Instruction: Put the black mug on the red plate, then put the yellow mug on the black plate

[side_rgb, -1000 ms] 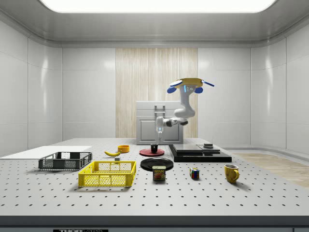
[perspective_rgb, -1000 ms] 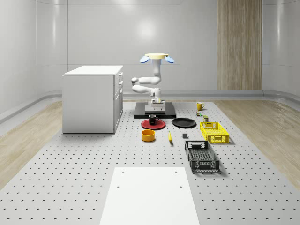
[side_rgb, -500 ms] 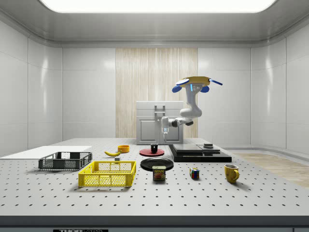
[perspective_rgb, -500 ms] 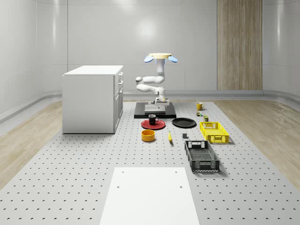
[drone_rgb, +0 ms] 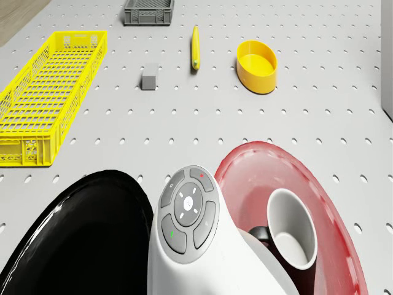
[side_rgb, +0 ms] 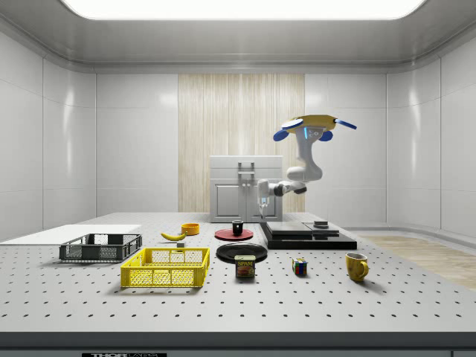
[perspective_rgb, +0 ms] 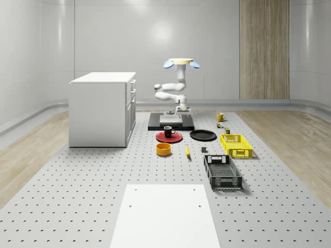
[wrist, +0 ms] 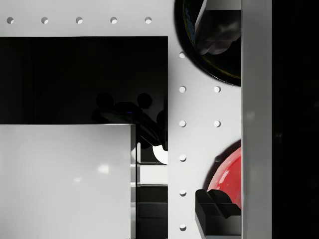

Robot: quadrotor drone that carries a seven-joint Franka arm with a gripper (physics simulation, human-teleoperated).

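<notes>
Drone and tool, grip state unclear, have left the black mug on the red plate, so the yellow mug comes next.

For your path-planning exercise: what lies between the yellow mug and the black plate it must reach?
On the table, the yellow mug and the black plate have a Rubik's cube and a Spam can roughly between them. Carried through the air above them, nothing visible blocks the mug.
</notes>
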